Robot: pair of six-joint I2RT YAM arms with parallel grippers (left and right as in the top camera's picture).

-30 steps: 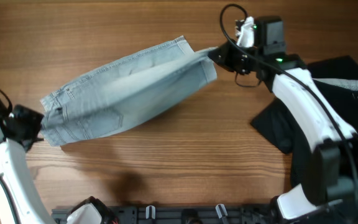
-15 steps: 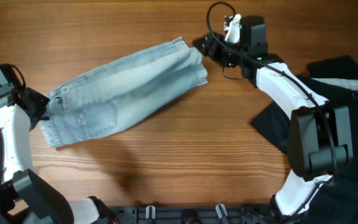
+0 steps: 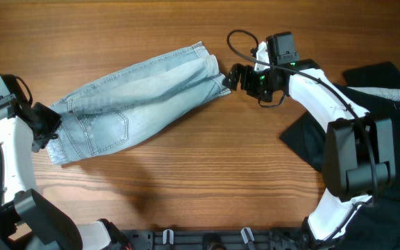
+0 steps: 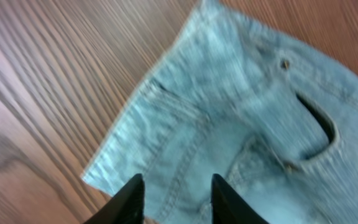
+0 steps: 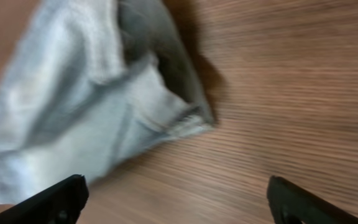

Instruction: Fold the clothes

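Note:
The clothes, light-blue denim shorts [image 3: 137,97], lie flat on the wooden table, slanting from the waistband at lower left to the cuffed hems at upper right. My left gripper [image 3: 53,125] sits at the waistband corner. In the left wrist view its fingers [image 4: 131,199] stand apart over the denim [image 4: 241,112] near a pocket, gripping nothing. My right gripper [image 3: 229,78] is just right of the hems. In the right wrist view it [image 5: 179,202] is wide open over bare wood, with the hem [image 5: 104,106] ahead to its left.
A black fabric garment [image 3: 387,104] lies at the table's right edge, under and behind the right arm [image 3: 325,97]. A dark rail [image 3: 207,239] runs along the front edge.
Both grippers held the shorts stretched a second ago. The right has let go of the hem and opened wide; the left jaws have parted. The shorts have settled flat.

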